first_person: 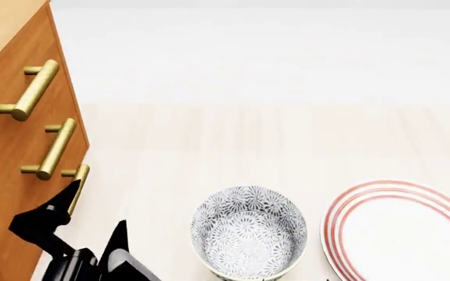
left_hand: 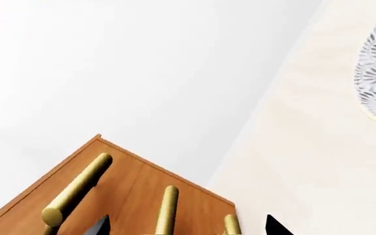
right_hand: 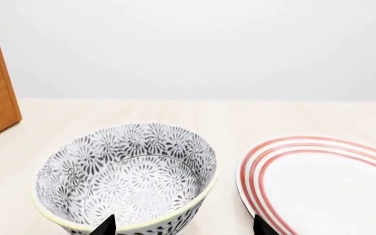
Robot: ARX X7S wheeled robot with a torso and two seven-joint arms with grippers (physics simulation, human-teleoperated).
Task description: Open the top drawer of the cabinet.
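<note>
Head view: the left tool [first_person: 92,219] hangs with its black fingers spread wide, holding nothing, just beside the orange-brown cabinet [first_person: 6,146]. One fingertip sits near the lowest of three brass handles [first_person: 77,187]. Which front is the top drawer I cannot tell. A patterned bowl [first_person: 248,231] and red-ringed plate [first_person: 401,234] stand on the worktop [first_person: 233,140] beyond the right tool [right_hand: 181,226], also spread. No writing shows.

Left gripper [first_person: 92,219] hovering open beside cabinet [first_person: 6,152] – near lowest brass handle [first_person: 77,187]; bowl [first_person: 248,239] sitting beside plate [first_person: 405,234].
</note>
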